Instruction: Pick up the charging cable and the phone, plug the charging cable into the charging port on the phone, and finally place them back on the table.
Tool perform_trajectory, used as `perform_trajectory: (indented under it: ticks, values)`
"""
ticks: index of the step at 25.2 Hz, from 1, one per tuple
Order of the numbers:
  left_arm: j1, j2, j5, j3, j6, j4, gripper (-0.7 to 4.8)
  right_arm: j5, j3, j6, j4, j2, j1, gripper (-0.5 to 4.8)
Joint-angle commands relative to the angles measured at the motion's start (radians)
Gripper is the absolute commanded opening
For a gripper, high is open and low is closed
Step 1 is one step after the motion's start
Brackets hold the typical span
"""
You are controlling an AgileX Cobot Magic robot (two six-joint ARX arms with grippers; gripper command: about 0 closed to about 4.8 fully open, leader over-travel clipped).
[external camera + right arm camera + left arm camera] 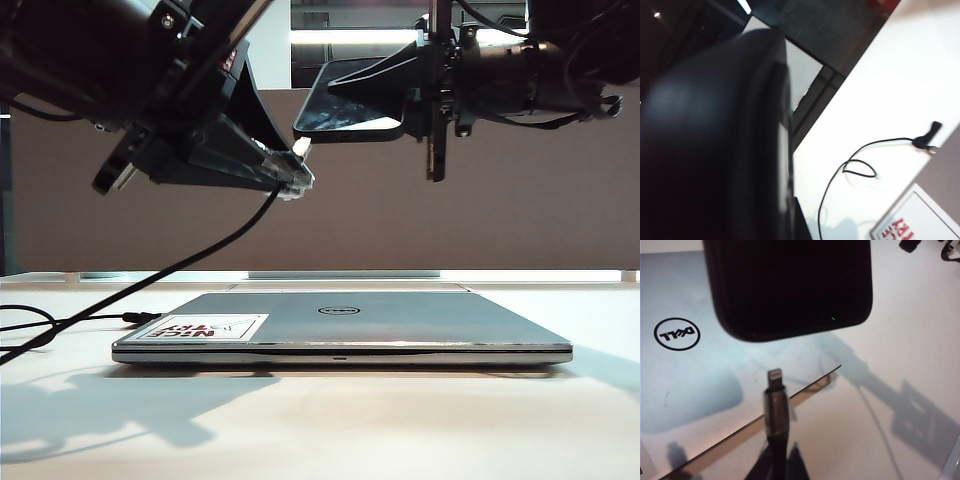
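Closed silver laptop (340, 325) flat on the white tabletop (320, 430), directly beneath both arms; white sticker with red lettering (205, 327) on its near left corner, round logo (338, 310) mid-lid. Brown-grey divider panel (330, 190) upright behind. Black slack of the charging cable (150, 278) sagging from above to the tabletop left of the laptop, looped there.

Left claw (285, 170) raised over the laptop's left half, pressed together on the charging cable near its end; silvery plug (775, 376) sticking out past the tips, pointed toward the phone (350, 105). In the left wrist view, plug just short of the phone's rounded end edge (790, 335), not touching, a gap of lit laptop lid between; charging port not discernible on that dark edge.

Right claw (415, 95) up higher on the right, clamped on the phone; phone held roughly level in the air, glossy black, reflections across its face, its free end toward the left claw. In the right wrist view, phone (715, 140) a blurred dark mass filling the near half; beyond it, cable loop (860, 170) and a small black connector (927, 137) lying on the tabletop, corner of the sticker (915, 220) beside.
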Motion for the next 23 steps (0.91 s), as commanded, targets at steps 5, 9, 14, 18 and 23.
perform_trajectory:
  ticks: [5,9,14,18,23]
  values:
    - [-0.009,0.009,0.007,0.001,-0.006,0.042,-0.08,-0.012,0.011,0.069,0.158,0.029,0.01,-0.01]
    - [-0.009,0.009,0.007,0.001,-0.006,0.055,-0.08,-0.011,0.011,0.071,0.166,0.031,0.025,-0.01]
    - [-0.009,0.009,0.007,0.001,-0.006,0.055,-0.08,0.005,0.011,0.071,0.173,0.035,0.045,-0.01]
    - [-0.009,0.009,0.007,0.001,-0.006,0.055,-0.08,0.015,0.011,0.071,0.179,0.037,0.046,-0.01]
    - [-0.009,0.009,0.007,0.001,-0.006,0.055,-0.08,0.027,0.011,0.067,0.179,0.037,0.046,-0.01]
